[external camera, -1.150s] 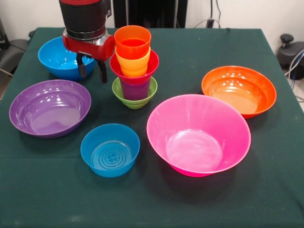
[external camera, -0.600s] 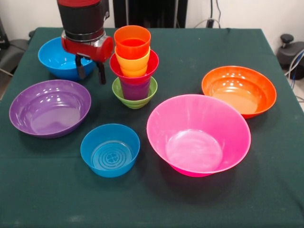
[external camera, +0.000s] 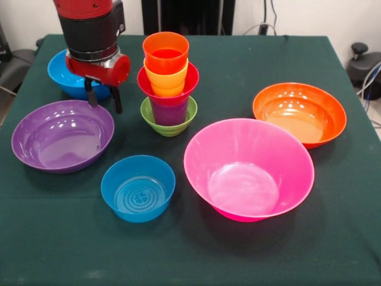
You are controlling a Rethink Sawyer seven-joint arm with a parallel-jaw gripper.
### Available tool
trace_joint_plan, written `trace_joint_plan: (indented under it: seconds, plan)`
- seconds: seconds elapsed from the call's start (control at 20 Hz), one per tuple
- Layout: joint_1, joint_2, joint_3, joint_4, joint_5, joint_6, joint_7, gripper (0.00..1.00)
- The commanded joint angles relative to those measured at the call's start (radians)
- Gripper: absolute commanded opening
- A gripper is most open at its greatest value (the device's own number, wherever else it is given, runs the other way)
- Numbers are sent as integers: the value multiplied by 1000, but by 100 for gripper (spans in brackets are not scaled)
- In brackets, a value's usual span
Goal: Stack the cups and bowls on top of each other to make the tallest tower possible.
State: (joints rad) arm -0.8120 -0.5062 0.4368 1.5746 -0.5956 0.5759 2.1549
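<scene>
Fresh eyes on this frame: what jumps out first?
The tower near the table's middle: green bowl at the bottom, then purple cup, red bowl, yellow cup and orange cup on top. Next, the large pink bowl in front and to the picture's right of it, the biggest thing on the table. Then the gripper, jaws open and empty, over the far rim of the purple bowl at the picture's left.

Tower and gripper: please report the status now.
Gripper open, empty, above the far rim of the purple bowl. Tower upright: five pieces, orange cup on top. Small blue bowl loose, nothing blocking it.
</scene>
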Motion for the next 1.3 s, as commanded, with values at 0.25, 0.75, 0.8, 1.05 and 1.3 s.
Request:
trace_joint_plan:
  seconds: [0.25,0.75,0.8,1.05,1.3]
  plan:
    - [79,53,60,-132,-57,136,-252,100]
    - [218,168,95,-375,-32,238,-273,100]
    - [228,184,96,-405,-34,248,-277,100]
    - [247,259,122,-525,-46,271,-337,100]
    - [245,269,134,-568,-46,308,-367,100]
